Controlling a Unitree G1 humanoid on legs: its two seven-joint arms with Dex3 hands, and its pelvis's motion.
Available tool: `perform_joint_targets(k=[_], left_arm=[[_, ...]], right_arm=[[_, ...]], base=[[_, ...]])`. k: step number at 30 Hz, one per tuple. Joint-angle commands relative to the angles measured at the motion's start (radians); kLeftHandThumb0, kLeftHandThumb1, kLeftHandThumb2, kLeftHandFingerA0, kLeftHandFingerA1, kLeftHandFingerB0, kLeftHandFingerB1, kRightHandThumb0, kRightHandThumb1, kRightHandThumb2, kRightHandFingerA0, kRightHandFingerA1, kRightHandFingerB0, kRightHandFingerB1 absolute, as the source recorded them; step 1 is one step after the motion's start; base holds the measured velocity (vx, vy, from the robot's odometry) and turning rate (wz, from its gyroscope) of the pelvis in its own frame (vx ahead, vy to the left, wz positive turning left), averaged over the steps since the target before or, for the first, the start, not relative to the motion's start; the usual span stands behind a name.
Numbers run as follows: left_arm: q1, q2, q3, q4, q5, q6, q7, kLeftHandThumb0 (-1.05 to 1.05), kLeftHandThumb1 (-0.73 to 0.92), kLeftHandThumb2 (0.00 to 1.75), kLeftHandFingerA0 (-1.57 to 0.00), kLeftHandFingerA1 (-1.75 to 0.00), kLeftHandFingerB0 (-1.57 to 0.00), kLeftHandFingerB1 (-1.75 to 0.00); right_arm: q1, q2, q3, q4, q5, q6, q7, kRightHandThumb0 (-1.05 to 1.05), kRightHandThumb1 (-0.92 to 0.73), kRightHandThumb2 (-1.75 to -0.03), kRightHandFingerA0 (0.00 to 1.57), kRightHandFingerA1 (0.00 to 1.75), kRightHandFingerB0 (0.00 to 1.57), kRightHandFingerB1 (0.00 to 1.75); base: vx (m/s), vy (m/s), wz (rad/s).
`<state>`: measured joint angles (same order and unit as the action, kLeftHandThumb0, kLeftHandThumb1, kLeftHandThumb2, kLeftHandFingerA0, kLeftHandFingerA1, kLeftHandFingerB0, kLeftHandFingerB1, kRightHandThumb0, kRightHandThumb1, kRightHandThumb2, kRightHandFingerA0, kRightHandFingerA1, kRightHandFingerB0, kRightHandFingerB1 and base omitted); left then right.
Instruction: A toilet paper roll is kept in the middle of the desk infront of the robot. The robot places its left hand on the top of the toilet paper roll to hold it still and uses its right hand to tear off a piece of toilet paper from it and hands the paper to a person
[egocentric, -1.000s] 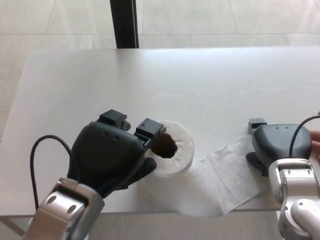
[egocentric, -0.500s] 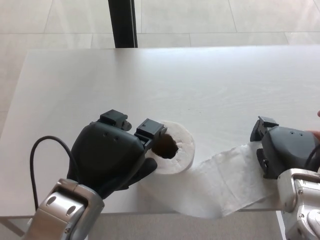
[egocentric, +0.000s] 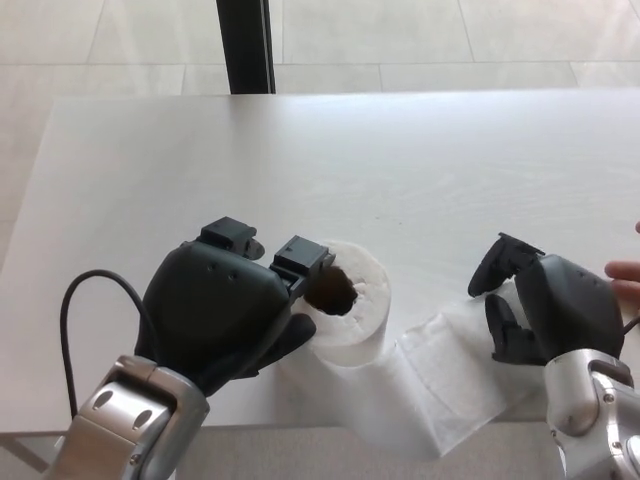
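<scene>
The left robot hand (egocentric: 225, 315) rests on the near-left side and top rim of the roll (egocentric: 345, 300), its fingers reaching to the core hole and partly open against the paper, pinning it. The roll stands upright at the near middle of the surface (egocentric: 330, 160), in the same spot as a second ago. A loose sheet (egocentric: 445, 375) trails from the roll's base toward the right, lying flat and running to the near edge. The right robot hand (egocentric: 535, 310) has moved in toward the roll and tilted; it now sits over the sheet's far-right end with thumb and fingers nearly closed, gripping the sheet. By my reading the pinch is made and the tear not begun. Right of the roll, at the frame edge, a person's fingertips (egocentric: 625, 272) wait. Beyond the roll, a dark post (egocentric: 245, 45) stands behind the surface; nothing blocks the pull.
</scene>
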<state>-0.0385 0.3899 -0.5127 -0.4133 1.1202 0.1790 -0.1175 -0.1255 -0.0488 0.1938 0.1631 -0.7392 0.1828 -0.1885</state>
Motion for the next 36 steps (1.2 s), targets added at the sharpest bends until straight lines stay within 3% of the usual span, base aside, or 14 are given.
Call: perform_joint_targets(k=[1, 7, 13, 19, 23, 24, 25, 29, 33, 34, 35, 36], left_arm=[[0.013, 0.015, -0.001, 0.033, 0.006, -0.033, -0.045, -0.59, 0.80, 0.63, -0.40, -0.63, -0.40, -0.51], [0.009, 0.011, -0.007, 0.038, 0.010, -0.036, -0.040, -0.58, 0.78, 0.63, -0.41, -0.63, -0.41, -0.52], [0.014, 0.020, -0.010, 0.038, 0.017, -0.037, -0.045, -0.58, 0.79, 0.64, -0.41, -0.63, -0.41, -0.52], [0.015, 0.026, -0.006, 0.039, 0.015, -0.038, -0.060, -0.57, 0.80, 0.64, -0.41, -0.63, -0.41, -0.52], [0.022, 0.028, -0.009, 0.045, 0.021, -0.048, -0.033, -0.56, 0.79, 0.64, -0.42, -0.64, -0.42, -0.53], [0.026, 0.028, -0.009, 0.048, 0.021, -0.052, -0.018, -0.54, 0.58, 1.02, -0.45, -0.69, -0.36, -0.60], [0.029, 0.028, -0.010, 0.049, 0.019, -0.053, -0.017, -0.57, 0.79, 0.63, -0.43, -0.66, -0.43, -0.54], [0.036, 0.031, -0.009, 0.050, 0.013, -0.054, -0.017, -0.57, 0.79, 0.64, -0.42, -0.65, -0.42, -0.54], [0.042, 0.027, -0.012, 0.058, 0.012, -0.055, -0.001, -0.58, 0.79, 0.63, -0.43, -0.66, -0.44, -0.55], [0.042, 0.028, -0.014, 0.057, 0.017, -0.053, -0.005, -0.55, 0.59, 1.03, -0.44, -0.69, -0.36, -0.61], [0.042, 0.028, -0.014, 0.057, 0.018, -0.053, -0.005, -0.55, 0.59, 1.03, -0.44, -0.69, -0.36, -0.61], [0.056, 0.026, -0.018, 0.054, 0.014, -0.050, -0.006, -0.58, 0.79, 0.64, -0.42, -0.66, -0.42, -0.54]], right_arm=[[0.025, 0.086, -0.100, -0.043, 0.251, -0.226, -0.098, -0.17, -0.40, -1.37, 0.85, 1.72, 0.74, 1.61], [0.022, 0.171, -0.140, -0.120, 0.315, -0.201, -0.062, -0.25, -0.43, -1.28, 0.86, 1.74, 0.77, 1.59], [-0.016, 0.223, -0.170, -0.203, 0.360, -0.174, -0.031, -0.20, -0.40, -1.35, 0.94, 1.64, 0.85, 1.51], [-0.054, 0.265, -0.209, -0.278, 0.421, -0.097, 0.008, -0.21, -0.35, -1.40, 0.99, 1.69, 0.86, 1.50], [-0.107, 0.330, -0.280, -0.325, 0.554, -0.034, 0.022, -0.17, -0.33, -1.41, 0.97, 1.72, 0.88, 1.50], [-0.124, 0.334, -0.294, -0.331, 0.568, -0.017, 0.017, -0.15, -0.36, -1.40, 1.00, 1.75, 0.88, 1.52], [-0.147, 0.356, -0.323, -0.345, 0.620, 0.021, 0.010, -0.15, -0.36, -1.40, 1.01, 1.75, 0.90, 1.51], [-0.201, 0.404, -0.377, -0.371, 0.709, 0.094, -0.030, -0.12, -0.30, -1.45, 1.01, 1.75, 0.89, 1.54], [-0.268, 0.482, -0.450, -0.409, 0.804, 0.189, -0.130, -0.09, -0.36, -1.49, 1.04, 1.75, 0.93, 1.52], [-0.283, 0.496, -0.467, -0.413, 0.834, 0.192, -0.149, -0.07, -0.36, -1.51, 1.03, 1.75, 0.92, 1.53], [-0.286, 0.498, -0.470, -0.415, 0.838, 0.196, -0.151, -0.07, -0.36, -1.51, 1.03, 1.75, 0.92, 1.53], [-0.288, 0.520, -0.486, -0.422, 0.872, 0.196, -0.169, -0.06, -0.38, -1.52, 1.03, 1.75, 0.91, 1.55]], base=[[0.00, 0.000, 0.00], [0.00, 0.000, 0.00], [0.00, 0.000, 0.00], [0.00, 0.000, 0.00], [0.00, 0.000, 0.00], [0.00, 0.000, 0.00], [0.00, 0.000, 0.00], [0.00, 0.000, 0.00], [0.00, 0.000, 0.00], [0.00, 0.000, 0.00], [0.00, 0.000, 0.00], [0.00, 0.000, 0.00]])
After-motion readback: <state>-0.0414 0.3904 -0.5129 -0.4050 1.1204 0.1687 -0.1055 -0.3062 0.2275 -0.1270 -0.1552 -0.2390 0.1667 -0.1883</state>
